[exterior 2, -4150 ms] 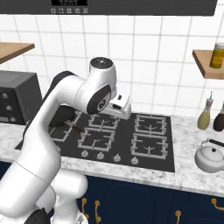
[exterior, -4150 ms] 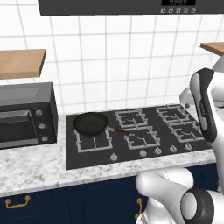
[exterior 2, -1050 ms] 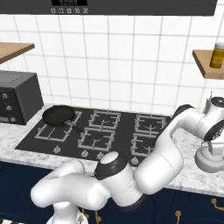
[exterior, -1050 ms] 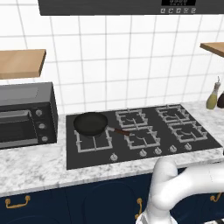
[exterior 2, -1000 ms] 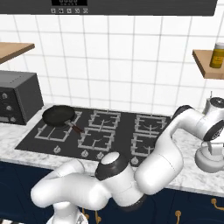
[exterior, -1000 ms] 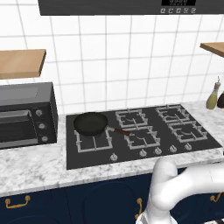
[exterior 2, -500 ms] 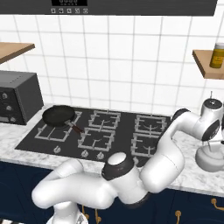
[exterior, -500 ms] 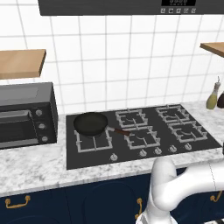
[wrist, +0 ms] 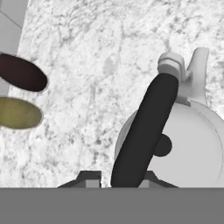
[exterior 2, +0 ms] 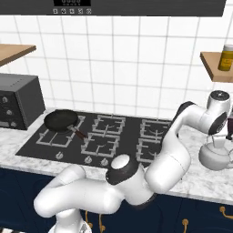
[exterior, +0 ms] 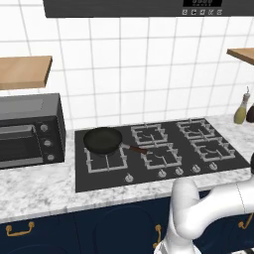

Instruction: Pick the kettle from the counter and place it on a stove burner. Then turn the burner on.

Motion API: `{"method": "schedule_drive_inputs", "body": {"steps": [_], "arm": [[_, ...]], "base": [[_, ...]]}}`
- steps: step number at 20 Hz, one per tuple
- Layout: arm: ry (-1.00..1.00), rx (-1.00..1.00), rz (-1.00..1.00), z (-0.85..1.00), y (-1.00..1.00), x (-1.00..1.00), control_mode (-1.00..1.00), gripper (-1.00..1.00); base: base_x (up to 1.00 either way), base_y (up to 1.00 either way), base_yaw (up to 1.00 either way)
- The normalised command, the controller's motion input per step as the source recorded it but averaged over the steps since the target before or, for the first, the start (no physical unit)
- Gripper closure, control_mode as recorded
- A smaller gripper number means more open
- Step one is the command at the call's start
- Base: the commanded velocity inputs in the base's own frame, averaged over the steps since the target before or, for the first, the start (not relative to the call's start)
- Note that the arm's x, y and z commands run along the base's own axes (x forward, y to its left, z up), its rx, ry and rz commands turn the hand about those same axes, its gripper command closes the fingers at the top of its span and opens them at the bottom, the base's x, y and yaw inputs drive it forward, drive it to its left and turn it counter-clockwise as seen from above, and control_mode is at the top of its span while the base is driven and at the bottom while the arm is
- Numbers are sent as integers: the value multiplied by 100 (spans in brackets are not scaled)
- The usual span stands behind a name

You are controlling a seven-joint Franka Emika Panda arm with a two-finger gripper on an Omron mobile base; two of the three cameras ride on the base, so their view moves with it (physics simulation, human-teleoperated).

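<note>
Your right base view has the kettle (exterior 2: 217,156) lifted just off the counter (exterior 2: 207,181), right of the black cooktop (exterior 2: 113,139), with the arm's hand directly over it. The gripper (exterior 2: 219,139) sits at the kettle's top, gripping the handle.

The hand view gives you what the base views don't: a look straight down on the kettle (wrist: 179,144), its dark handle (wrist: 146,129) running diagonally across the lid, lid knob (wrist: 162,145) just beside the handle, spout (wrist: 197,65) pointing away from the camera. Only the stubs of the finger tips show at the bottom, either side of the handle's near end.

The left base view gives you the whole cooktop (exterior: 158,154): frying pan (exterior: 103,140) on the leftmost grate, the other grates bare, including the stove burner (exterior: 212,149) at front right nearest the kettle side. Knobs line the front edge.

Room: two bottles (exterior: 242,109) stand at the wall behind the kettle, apart from it; in the hand view they're the two ovals (wrist: 19,113) at the left. Bare marble lies between them and the kettle.

Kettle looks squat, rounded, silver-white, upright.
</note>
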Motion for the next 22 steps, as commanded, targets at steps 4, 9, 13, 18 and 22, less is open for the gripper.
{"method": "schedule_drive_inputs", "body": {"steps": [4, 9, 13, 18, 22], "arm": [[-19, -4, -10, 30, 100, -1, -100, 100], [-10, -6, -14, 0, 100, 0, -100, 100], [-15, -2, -19, 12, 100, 11, -100, 100], [-12, 0, -25, 24, 100, 42, -100, 100], [0, -1, -17, -1, 79, 49, -100, 100]], "base": [[0, 0, 0], [0, 0, 0], [0, 0, 0], [0, 0, 0], [0, 0, 0]]}}
